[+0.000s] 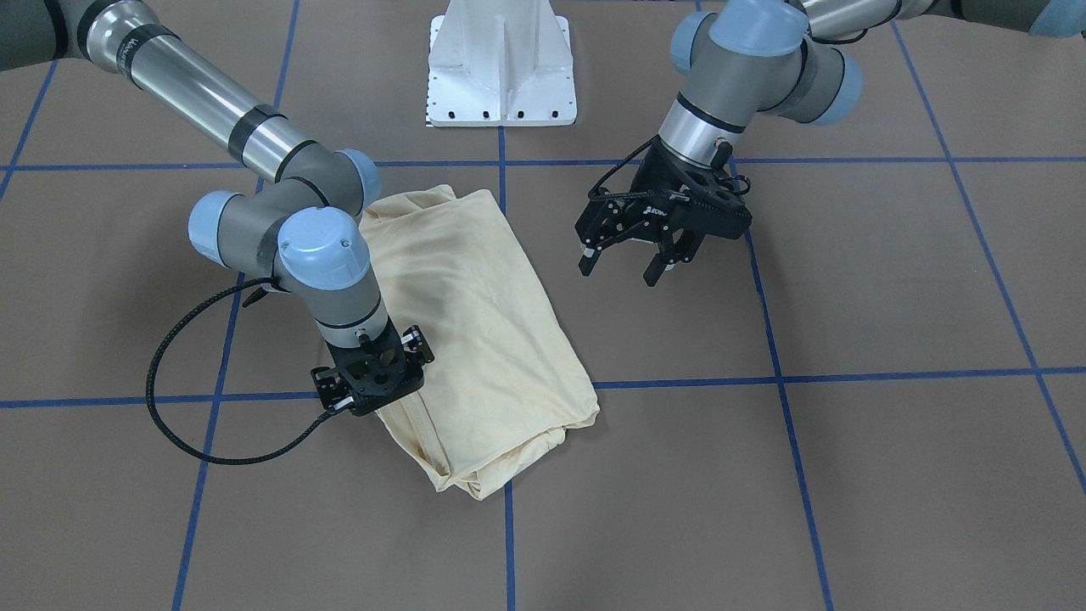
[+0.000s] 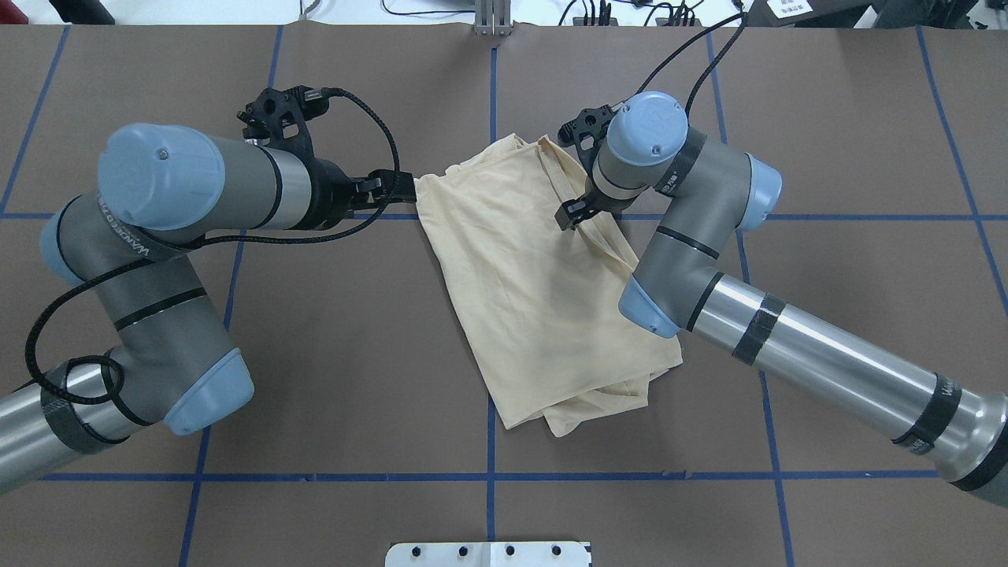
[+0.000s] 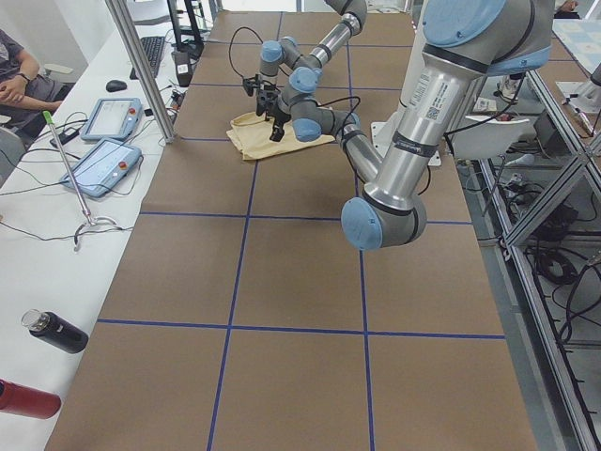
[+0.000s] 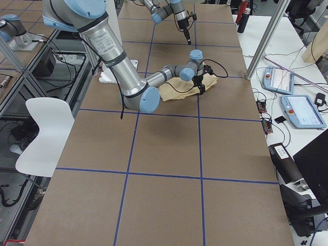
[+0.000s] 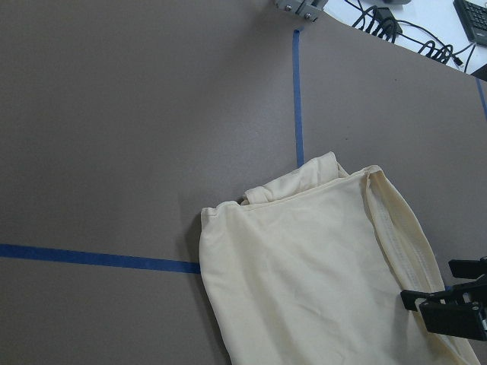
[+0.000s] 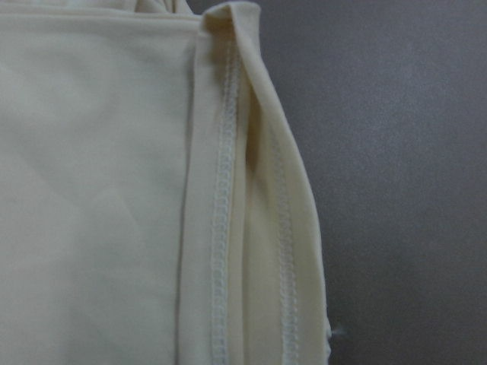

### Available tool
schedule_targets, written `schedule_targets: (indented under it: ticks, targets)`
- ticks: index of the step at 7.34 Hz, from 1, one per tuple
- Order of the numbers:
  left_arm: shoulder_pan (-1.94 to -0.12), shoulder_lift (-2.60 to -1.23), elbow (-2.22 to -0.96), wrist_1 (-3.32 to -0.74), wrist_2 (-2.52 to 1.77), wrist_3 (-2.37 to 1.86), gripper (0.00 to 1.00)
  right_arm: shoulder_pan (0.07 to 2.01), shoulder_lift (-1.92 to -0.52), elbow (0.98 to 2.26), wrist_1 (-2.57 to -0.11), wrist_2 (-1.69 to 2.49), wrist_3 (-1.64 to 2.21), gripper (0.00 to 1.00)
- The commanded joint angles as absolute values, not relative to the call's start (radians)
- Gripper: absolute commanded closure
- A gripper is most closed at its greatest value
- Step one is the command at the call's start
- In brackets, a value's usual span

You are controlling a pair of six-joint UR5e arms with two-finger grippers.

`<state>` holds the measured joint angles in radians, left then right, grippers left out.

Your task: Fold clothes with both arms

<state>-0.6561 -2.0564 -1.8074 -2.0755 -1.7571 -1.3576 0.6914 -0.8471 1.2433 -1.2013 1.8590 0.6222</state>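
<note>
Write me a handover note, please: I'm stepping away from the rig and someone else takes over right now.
Left gripper: open and empty, hovering above the table beside the shirt, not touching it.
Right gripper: down on the shirt's long hemmed edge near the end far from the robot. It is open, not shut on the cloth.
Shirt: lies across the centre blue tape line, folded into a narrow oblong, plain side up.
Done: the lengthwise folds, by the look of it.
Left: probably one fold end to end, then squaring up the uneven ends.
</note>
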Motion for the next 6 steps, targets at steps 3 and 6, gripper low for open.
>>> schedule_targets:
  ticks: [3, 6]
  targets:
    - [-0.655, -2.06, -1.822, -2.075, -1.759, -1.358, 0.0, 0.69, -0.844, 1.227, -1.203, 1.859, 0.618, 0.01]
    - [-0.657, -2.06, -1.835, -2.075, -1.761, -1.358, 0.0, 0.693, -0.842, 1.223, -1.2, 1.859, 0.618, 0.01]
